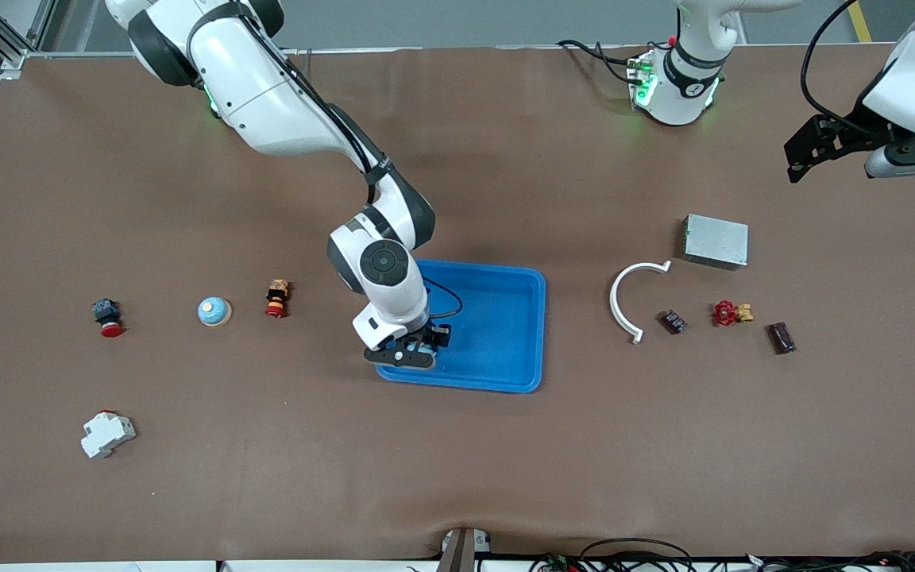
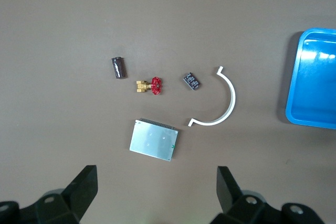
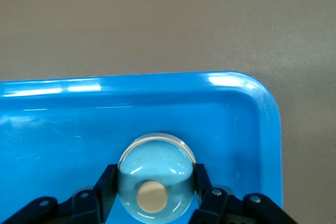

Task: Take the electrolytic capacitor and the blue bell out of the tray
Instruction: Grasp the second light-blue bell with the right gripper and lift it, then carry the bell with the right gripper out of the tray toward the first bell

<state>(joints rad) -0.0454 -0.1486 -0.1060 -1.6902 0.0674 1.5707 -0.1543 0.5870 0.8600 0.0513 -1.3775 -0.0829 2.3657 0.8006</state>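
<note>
The right gripper [image 1: 414, 349] is low, its fingers closed on something. The left gripper [image 1: 811, 155] waits up high, fingers wide apart.

— What are the robot's arms looking like?

— The right arm [image 1: 267, 95] is showing fat white shells with dark grey rings at the joints. A thin black cable [image 1: 322, 103] is running along it, with a black strap around it. A round dark cap [image 1: 384, 260] is sitting on its wrist.

— And the hands?

— The right gripper [image 3: 155, 195] is black, with little round screws showing on it. The left gripper [image 2: 157, 192] is black too, with two pointy fingers [image 2: 84, 184].

— Anything glowing?

— Green lights are shining on the left arm's white base [image 1: 676, 83]. Black cables are hanging near it.
</note>
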